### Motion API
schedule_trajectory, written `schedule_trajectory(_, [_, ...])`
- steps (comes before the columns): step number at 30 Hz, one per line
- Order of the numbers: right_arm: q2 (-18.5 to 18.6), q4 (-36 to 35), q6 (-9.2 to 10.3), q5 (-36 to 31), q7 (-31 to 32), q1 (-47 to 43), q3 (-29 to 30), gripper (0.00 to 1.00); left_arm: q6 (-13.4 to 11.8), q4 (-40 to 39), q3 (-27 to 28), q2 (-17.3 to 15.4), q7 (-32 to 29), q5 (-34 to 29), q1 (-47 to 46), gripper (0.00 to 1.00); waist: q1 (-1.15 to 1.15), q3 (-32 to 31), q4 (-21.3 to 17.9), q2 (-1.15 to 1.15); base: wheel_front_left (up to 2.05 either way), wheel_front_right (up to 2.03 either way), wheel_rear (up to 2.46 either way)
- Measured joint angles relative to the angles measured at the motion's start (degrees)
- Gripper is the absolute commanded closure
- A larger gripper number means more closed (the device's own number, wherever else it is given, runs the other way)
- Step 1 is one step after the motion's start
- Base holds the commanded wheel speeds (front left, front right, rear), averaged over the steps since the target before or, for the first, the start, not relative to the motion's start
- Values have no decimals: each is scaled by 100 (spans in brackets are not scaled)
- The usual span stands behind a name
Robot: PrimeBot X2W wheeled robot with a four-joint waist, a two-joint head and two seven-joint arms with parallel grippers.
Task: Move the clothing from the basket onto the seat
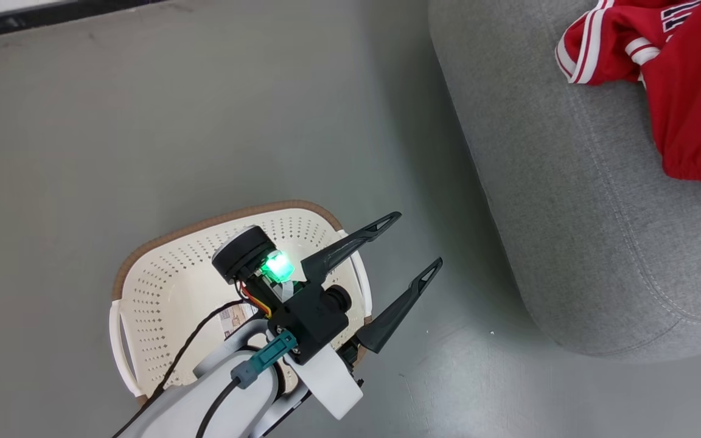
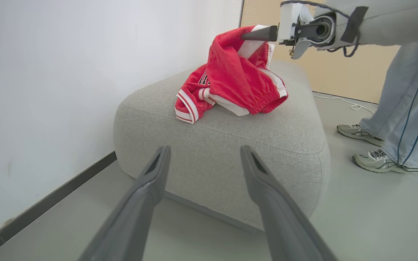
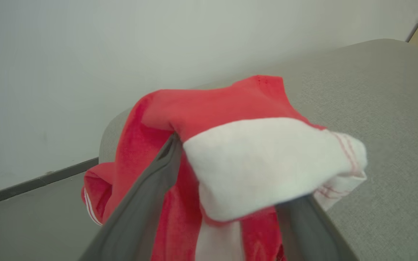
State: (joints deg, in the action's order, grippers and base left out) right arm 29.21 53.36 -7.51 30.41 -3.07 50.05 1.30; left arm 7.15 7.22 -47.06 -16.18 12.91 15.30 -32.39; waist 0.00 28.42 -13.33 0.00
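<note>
Evidently the release step: the right claw (image 2: 247, 35) is over the large grey fabric-upholstered seat (image 2: 230, 152). Its fingers stand apart, about as wide as the other arm's, with the red white-trimmed shorts (image 2: 238, 76) draped over and between them. One fingertip is buried under white trim, so whether any fold is pinched I cannot tell. The shorts hang from the claw with their lower end resting on the seat. They touch the red jersey with white-red striped trim (image 2: 191, 103), which lies crumpled beneath and beside them.

The left claw (image 1: 418, 240) is wide open, holds nothing and hovers above the cream perforated plastic basket with brown rim (image 1: 162, 286). The basket sits on the floor, apart from the seat. Its bare bottom and barcode sticker (image 1: 238, 319) show.

To do the step well, I judge:
- Dip so the cloth's weight goes onto the seat.
- Draw back along the fingers' own line so the fabric slides off rather than snags and trails.
- Keep the heap inboard of the rounded edge.

Orientation: the shorts' long axis runs steeply from claw down to seat, elasticated end lowest. The jersey is bunched with no clear axis, its striped trim toward the padded edge.
</note>
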Motion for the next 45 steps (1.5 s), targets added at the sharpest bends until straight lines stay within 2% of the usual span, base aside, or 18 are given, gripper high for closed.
schedule_trajectory(16, [1, -210, 0, 248, -269, -593, -264, 0, 0, 124, 0, 14, 74, 146, 52, 0, 0, -448, -131, 0, 0, 0, 0])
schedule_trajectory(31, [16, -810, 0, 467, -782, -1164, -424, 0, -59, 230, 165, 57, 123, 261, 293, 0, 0, -912, -191, 0, 0, 0, 0])
schedule_trajectory(45, [-104, -1490, 1, 492, -1026, -1622, -631, 0, -110, 79, 313, 238, 133, 392, 465, 0, 0, -1342, -36, 0, 0, 0, 0])
